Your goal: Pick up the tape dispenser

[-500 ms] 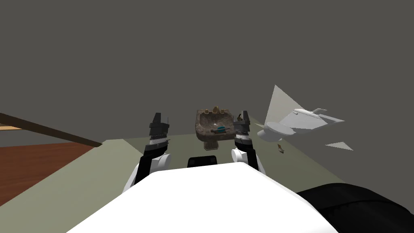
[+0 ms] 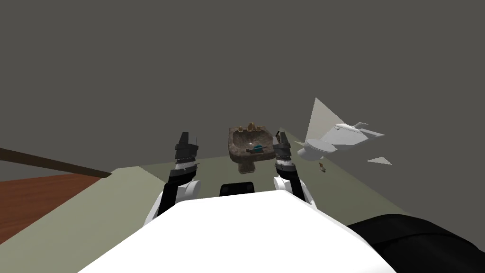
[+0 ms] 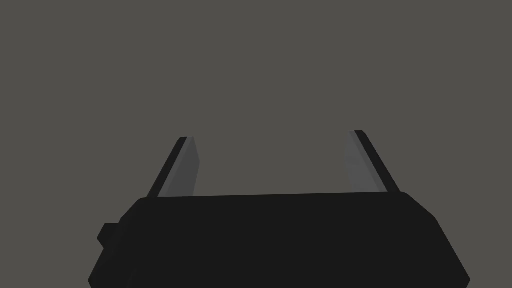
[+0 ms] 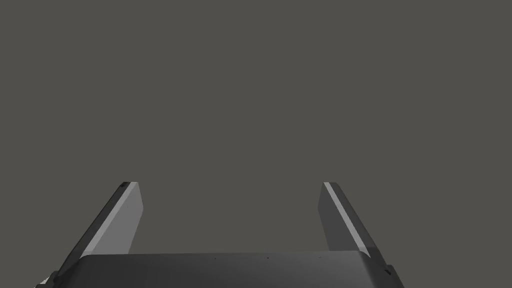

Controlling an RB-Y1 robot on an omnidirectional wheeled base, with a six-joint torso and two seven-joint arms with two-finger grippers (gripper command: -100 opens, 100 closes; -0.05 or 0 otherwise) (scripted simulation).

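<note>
Dispenser: your small teal tape dispenser [image 2: 258, 148] lies inside the mottled brown stone-look basin [image 2: 235, 148].
Left gripper [image 3: 270, 137]: blades spread wide, holding nothing.
Right gripper [image 4: 227, 184]: blades spread wide, holding nothing.

The left arm [image 2: 187, 189] and right arm [image 2: 278, 182] are built of rounded white shells linked by black joints, with forearms banded in grey and black. The left gripper [image 3: 270, 135] and right gripper [image 4: 227, 184] are each formed of a dark box bearing two thin, light grey, blade-like fingers edged in black.
</note>
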